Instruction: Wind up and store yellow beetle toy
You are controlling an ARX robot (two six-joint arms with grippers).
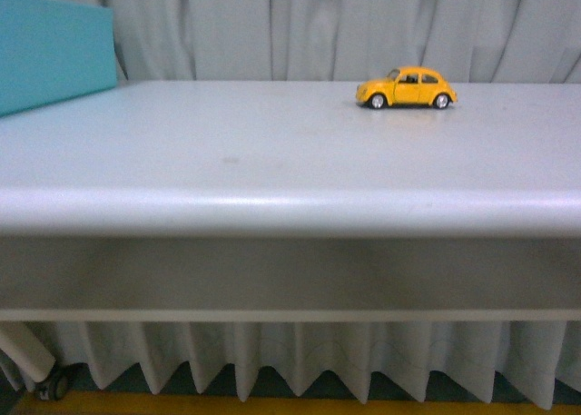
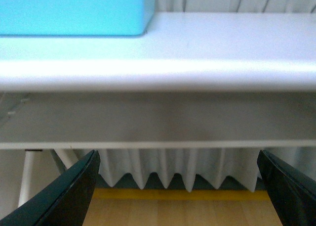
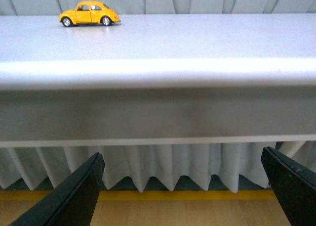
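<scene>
The yellow beetle toy [image 1: 406,87] stands on its wheels at the far right of the white table [image 1: 272,152], side-on, with its nose to the left. The right wrist view also catches the beetle toy [image 3: 90,13] at the table's back edge. Neither arm appears in the front view. My left gripper [image 2: 177,186] is open and empty, held below and in front of the table's front edge. My right gripper [image 3: 182,189] is open and empty too, equally low and short of the table. Both sit far from the toy.
A turquoise box [image 1: 50,52] rests on the table's far left corner, and the same box [image 2: 74,11] fills the top left of the left wrist view. White curtains [image 1: 318,24] hang behind. A shelf panel [image 1: 290,274] runs under the tabletop, above a wooden floor with a yellow line [image 3: 173,195].
</scene>
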